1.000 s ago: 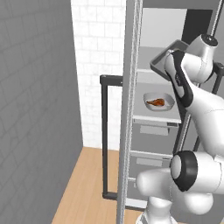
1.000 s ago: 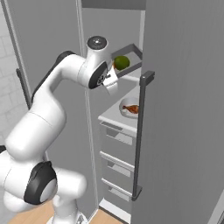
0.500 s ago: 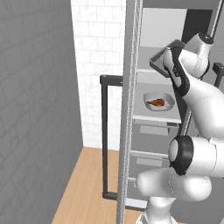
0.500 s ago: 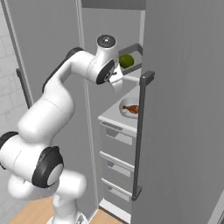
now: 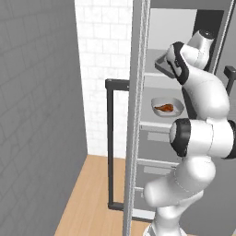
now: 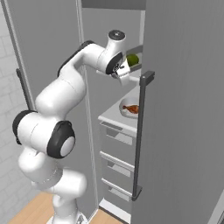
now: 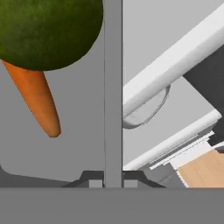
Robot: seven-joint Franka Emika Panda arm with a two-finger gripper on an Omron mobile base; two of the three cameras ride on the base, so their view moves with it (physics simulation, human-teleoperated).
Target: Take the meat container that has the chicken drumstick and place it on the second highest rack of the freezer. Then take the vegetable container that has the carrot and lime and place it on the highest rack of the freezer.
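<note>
— Green and orange fill the upper left of the hand view: the lime (image 7: pixel 48 30) sits right against the carrot (image 7: pixel 37 103), both lying inside the vegetable container (image 7: pixel 65 148). What do the base views add?

— From the right base view, the lime (image 6: pixel 132 60) peeks out at upper centre, just past the gripper (image 6: pixel 122 75), at the level of the highest rack (image 6: pixel 135 75). The carrot is hidden there. In the left base view the container (image 5: pixel 162 65) shows as a grey tray edge at upper right, with the arm's wrist against it.

— And the fingers?

— The hand view shows the container's upright wall (image 7: pixel 113 87) running down to the gripper (image 7: pixel 113 180), with the two dark tips pressed on either side of it. So it is pinching the container's rim.

— Where is the drumstick?

— On the second highest rack (image 6: pixel 114 114), in the meat container (image 6: pixel 129 107), a pale round bowl. The chicken drumstick (image 6: pixel 131 108) lies inside it, right of centre in the right base view. The left base view shows the same drumstick (image 5: pixel 164 108) in its bowl (image 5: pixel 167 106), just left of the arm's upper link.

— Anything in the way?

— The freezer (image 6: pixel 118 144) door edge (image 5: pixel 138 115) cuts a tall grey strip down the middle of the left base view, with the dark bar handle (image 5: pixel 112 143) beside it. In the right base view another long dark handle (image 6: pixel 141 135) crosses in front of the shelves, and grey drawers (image 6: pixel 117 151) sit below.
</note>
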